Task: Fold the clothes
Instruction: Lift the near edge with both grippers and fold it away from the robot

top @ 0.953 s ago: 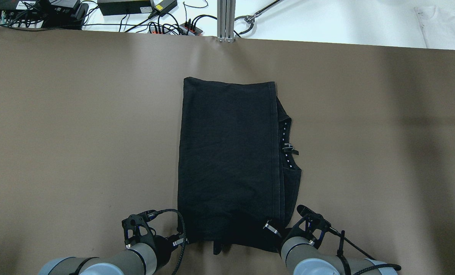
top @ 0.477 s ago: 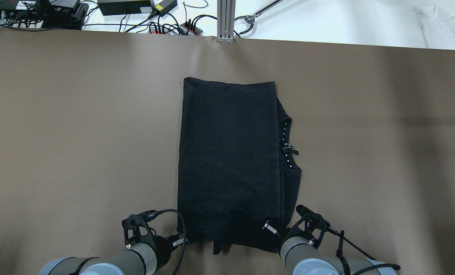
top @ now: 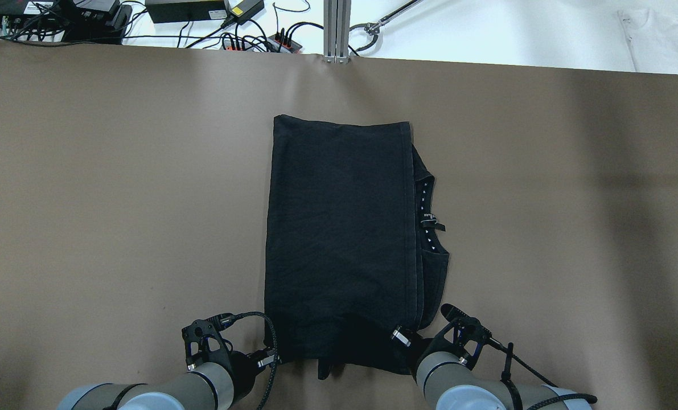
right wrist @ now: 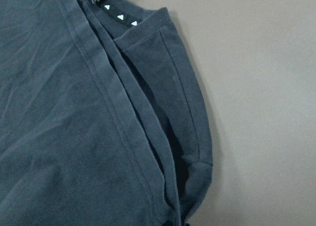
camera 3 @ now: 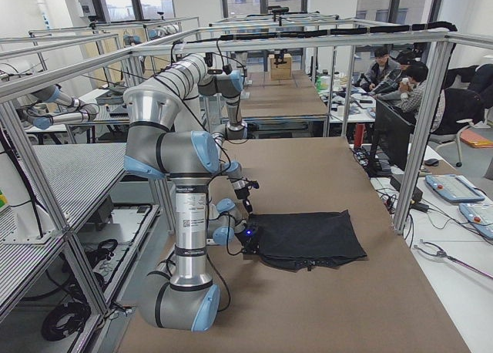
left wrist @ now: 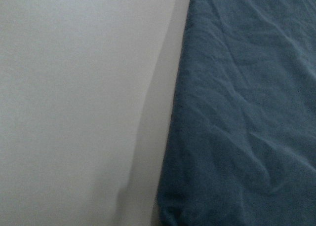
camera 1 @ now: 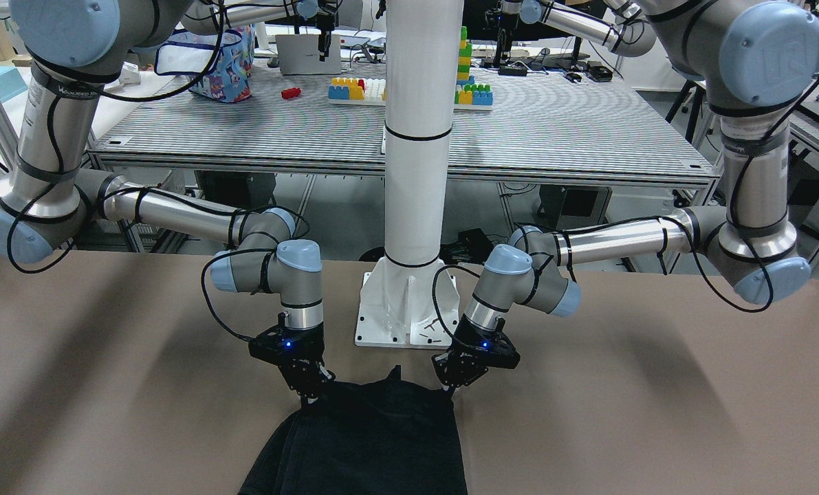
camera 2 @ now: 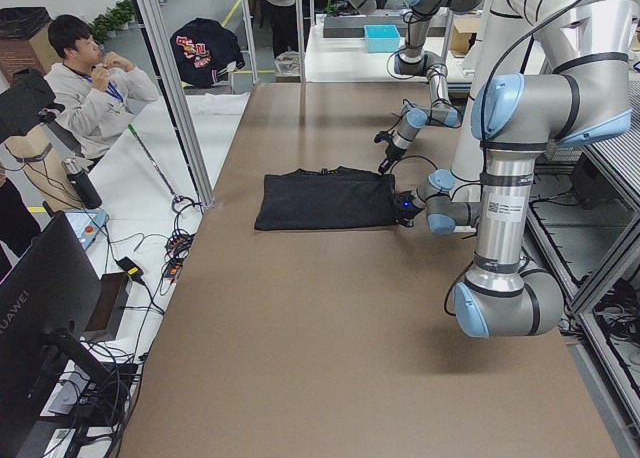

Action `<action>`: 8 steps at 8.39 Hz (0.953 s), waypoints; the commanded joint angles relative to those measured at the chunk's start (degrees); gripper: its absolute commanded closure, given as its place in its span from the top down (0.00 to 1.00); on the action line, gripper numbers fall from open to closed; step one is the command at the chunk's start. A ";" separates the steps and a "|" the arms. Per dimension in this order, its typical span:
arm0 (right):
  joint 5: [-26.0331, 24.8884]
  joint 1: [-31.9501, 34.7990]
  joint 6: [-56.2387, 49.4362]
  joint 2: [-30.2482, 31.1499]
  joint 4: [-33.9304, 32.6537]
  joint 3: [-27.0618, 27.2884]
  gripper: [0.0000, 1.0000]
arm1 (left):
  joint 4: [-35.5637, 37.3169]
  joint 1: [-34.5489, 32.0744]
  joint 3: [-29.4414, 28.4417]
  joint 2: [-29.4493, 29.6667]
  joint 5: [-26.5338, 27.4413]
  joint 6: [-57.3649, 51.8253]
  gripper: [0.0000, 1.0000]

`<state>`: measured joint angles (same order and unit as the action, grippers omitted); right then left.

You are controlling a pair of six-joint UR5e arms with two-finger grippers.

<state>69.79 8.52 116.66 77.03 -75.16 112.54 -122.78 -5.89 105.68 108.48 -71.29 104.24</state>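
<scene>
A black garment (top: 341, 239), folded lengthwise, lies flat in the middle of the brown table (top: 116, 199); it also shows in the front view (camera 1: 375, 440). A collar with small white marks (top: 428, 219) sticks out along its right side. My left gripper (top: 268, 359) is low at the garment's near left corner, also seen in the front view (camera 1: 448, 389). My right gripper (top: 401, 337) is at the near right corner (camera 1: 309, 396). Both look pinched shut on the near hem. The wrist views show only cloth (left wrist: 247, 117) (right wrist: 74, 112) and table, no fingers.
Cables and power bricks (top: 190, 17) lie beyond the table's far edge. A white cloth (top: 657, 34) lies at the far right. The robot's white base column (camera 1: 416, 172) stands behind the garment. People sit beyond the table's ends (camera 2: 85, 88).
My right gripper has shifted slightly forward and inward at the garment's near right corner. The left gripper and the rest of the garment have not visibly moved.
</scene>
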 commanded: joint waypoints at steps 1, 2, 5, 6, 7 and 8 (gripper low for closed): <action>-0.09 0.09 -0.11 -0.04 -0.08 3.19 0.00 | 0.61 -0.34 5.02 -0.72 -0.52 -1.40 0.00; -0.09 0.09 -0.11 0.05 -0.51 5.38 0.00 | 4.35 -0.43 9.32 -0.99 -0.69 -2.37 0.00; 0.43 -1.66 -0.29 0.76 -6.28 16.18 0.00 | 21.03 -0.43 26.10 0.14 -5.60 -2.46 0.00; 0.69 -1.58 -0.72 0.23 -9.88 19.35 0.00 | 26.05 -2.52 28.33 2.24 -8.66 -3.25 0.00; 1.05 -0.88 -1.08 -0.56 -11.49 19.55 0.00 | 27.23 -6.81 27.92 5.74 -12.52 -7.09 0.00; 1.31 2.17 -2.56 -1.61 -12.02 19.47 0.00 | 27.24 -11.81 27.30 6.12 -16.30 -8.60 0.00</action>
<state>70.55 7.45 115.84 77.01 -84.48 130.63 -98.21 -10.19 132.45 111.79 -80.93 99.32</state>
